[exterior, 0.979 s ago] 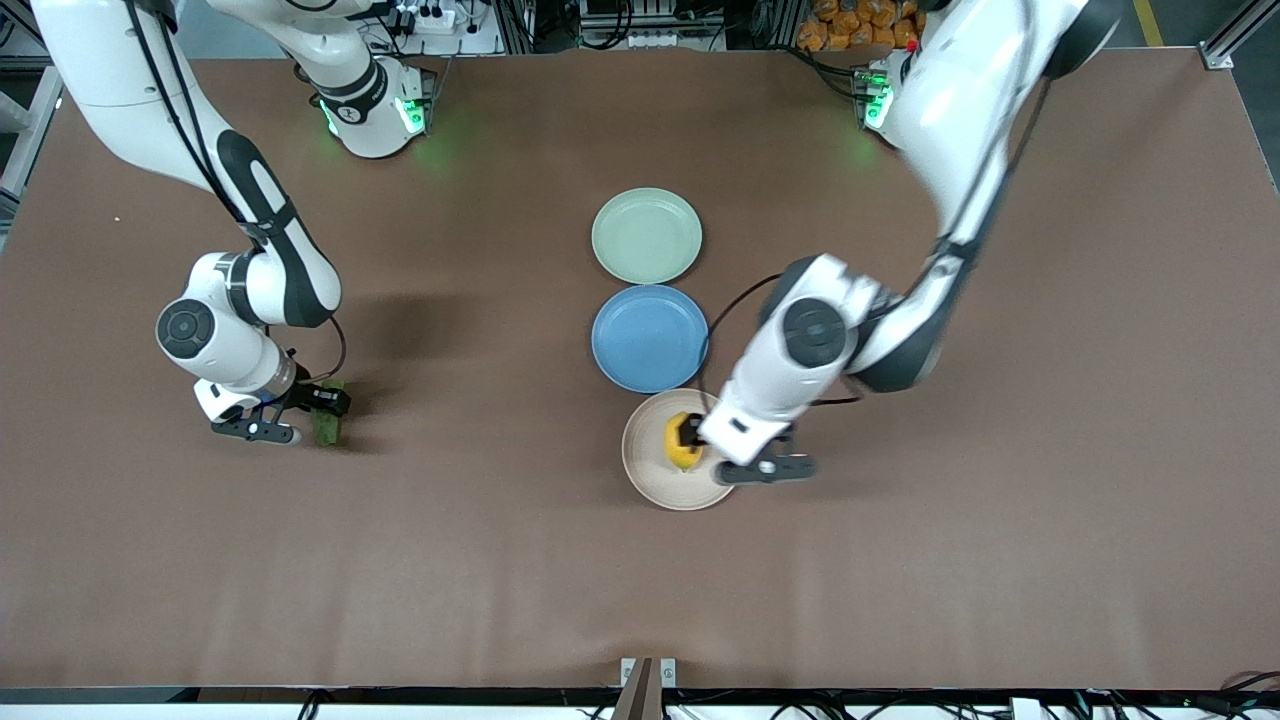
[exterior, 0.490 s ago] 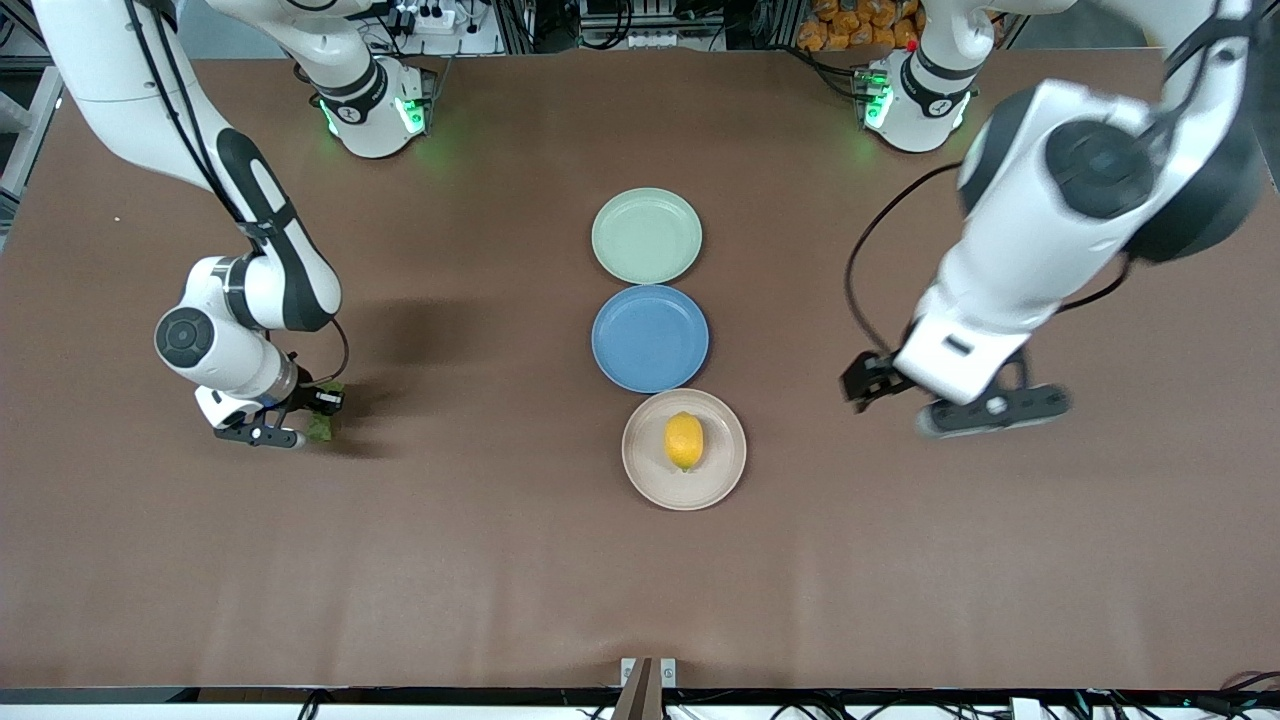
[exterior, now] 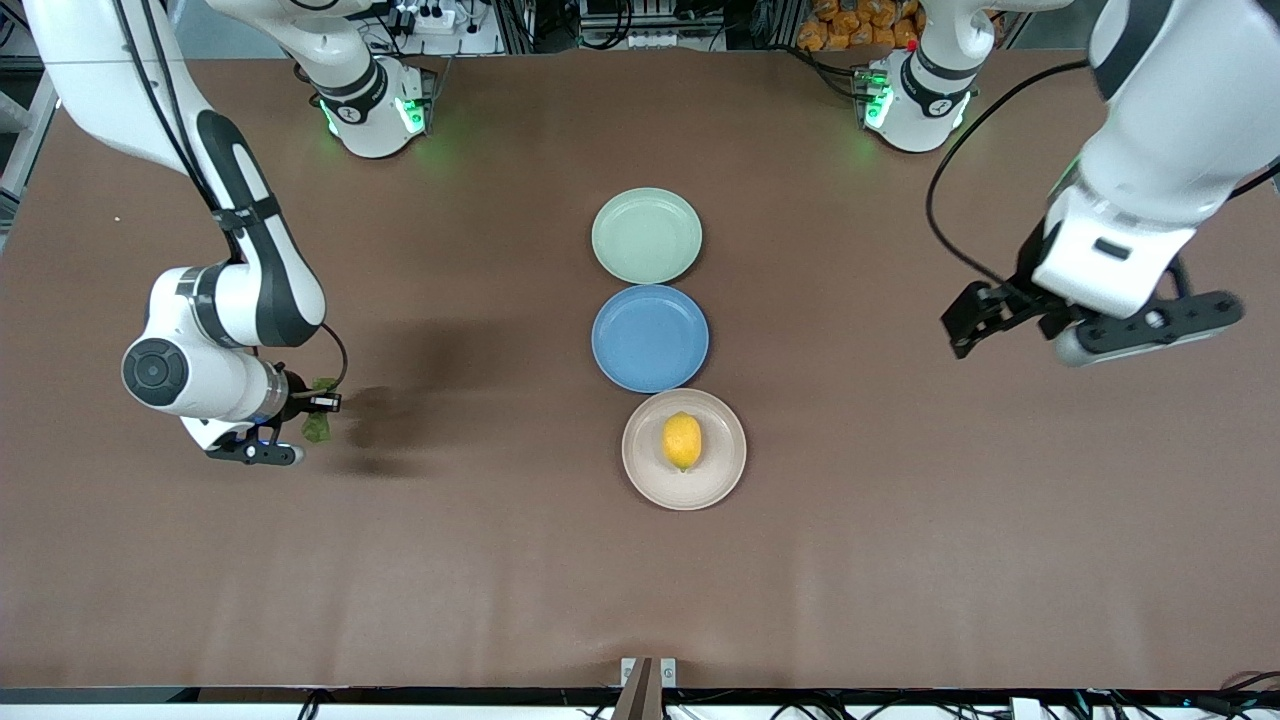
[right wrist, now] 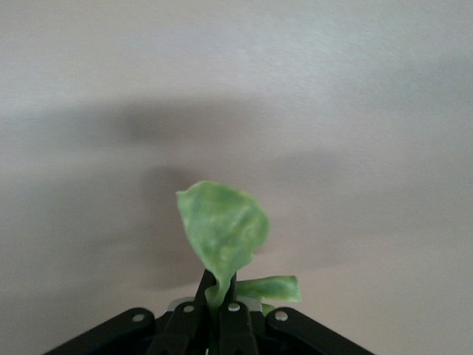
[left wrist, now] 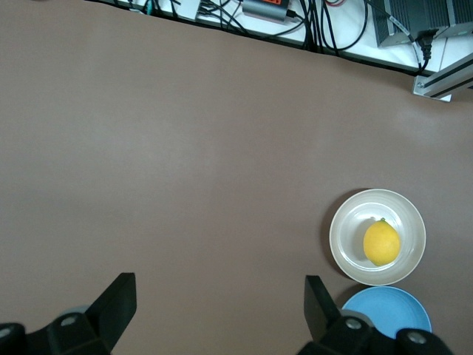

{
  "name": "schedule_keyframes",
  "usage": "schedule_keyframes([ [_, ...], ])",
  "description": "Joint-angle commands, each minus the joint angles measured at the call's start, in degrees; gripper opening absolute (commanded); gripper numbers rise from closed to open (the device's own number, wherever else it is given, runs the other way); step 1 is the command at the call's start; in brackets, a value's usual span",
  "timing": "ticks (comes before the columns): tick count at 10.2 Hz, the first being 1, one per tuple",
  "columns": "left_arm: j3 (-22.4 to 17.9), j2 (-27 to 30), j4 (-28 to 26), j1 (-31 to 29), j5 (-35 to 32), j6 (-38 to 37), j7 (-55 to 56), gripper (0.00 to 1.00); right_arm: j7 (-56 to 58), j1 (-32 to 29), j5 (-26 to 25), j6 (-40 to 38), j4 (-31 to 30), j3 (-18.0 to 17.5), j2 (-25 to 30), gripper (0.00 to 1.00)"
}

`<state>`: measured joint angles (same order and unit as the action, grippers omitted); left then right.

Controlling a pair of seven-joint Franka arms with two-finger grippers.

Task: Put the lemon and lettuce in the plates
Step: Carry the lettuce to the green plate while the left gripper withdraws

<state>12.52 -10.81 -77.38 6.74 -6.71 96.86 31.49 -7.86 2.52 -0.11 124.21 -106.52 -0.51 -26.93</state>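
Resting in beige plate (exterior: 640, 475): lemon (exterior: 683, 440); first half judged done. Lettuce (exterior: 317, 424) pinched by right claw (exterior: 305, 425) above bench (exterior: 500, 560); green plate (exterior: 646, 236) unfilled. Left claw (exterior: 985, 315) spread, held over bench.

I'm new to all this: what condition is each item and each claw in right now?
Small oval yellow lemon: lying in the beige-pink plate.
Round beige-pink plate: holds the lemon.
Round blue plate: empty.
Round pale mint green plate: empty.
Wrinkly green lettuce leaf: pinched and lifted off the table.
Right gripper: shut on the lettuce, over bare table.
Left gripper: open, holding nothing, over bare table.
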Motion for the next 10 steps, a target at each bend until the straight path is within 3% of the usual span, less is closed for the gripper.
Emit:
schedule_keyframes([
  [1, 0.31, 3.42, -2.17, -1.8, -0.67, -2.62, -1.25, 1.0, -1.2, -0.32, -0.07, -2.65, -0.26, -3.86, 2.23, 0.0],
  [4, 0.49, 6.14, -2.52, -5.14, -0.14, -5.62, -8.96, 1.0, -1.28, -0.32, -0.07, -6.07, -0.27, -10.45, 5.3, 0.0],
  [7, 0.31, 6.68, -2.61, -6.47, 0.74, -8.78, -13.47, 1.0, -2.24, -0.23, -0.07, -13.19, 1.67, -20.72, 6.72, 0.0],
  [9, 0.31, 6.59, -4.97, -7.79, 0.82, -8.18, -14.53, 1.0, -15.36, 0.72, -0.24, -13.29, 1.67, -28.63, 6.46, 0.0],
  [10, -0.12, 6.68, -5.07, -7.7, 0.82, -8.18, -14.53, 1.0, -20.22, 3.43, -0.24, -13.21, 1.67, -29.88, 6.46, 0.0],
])
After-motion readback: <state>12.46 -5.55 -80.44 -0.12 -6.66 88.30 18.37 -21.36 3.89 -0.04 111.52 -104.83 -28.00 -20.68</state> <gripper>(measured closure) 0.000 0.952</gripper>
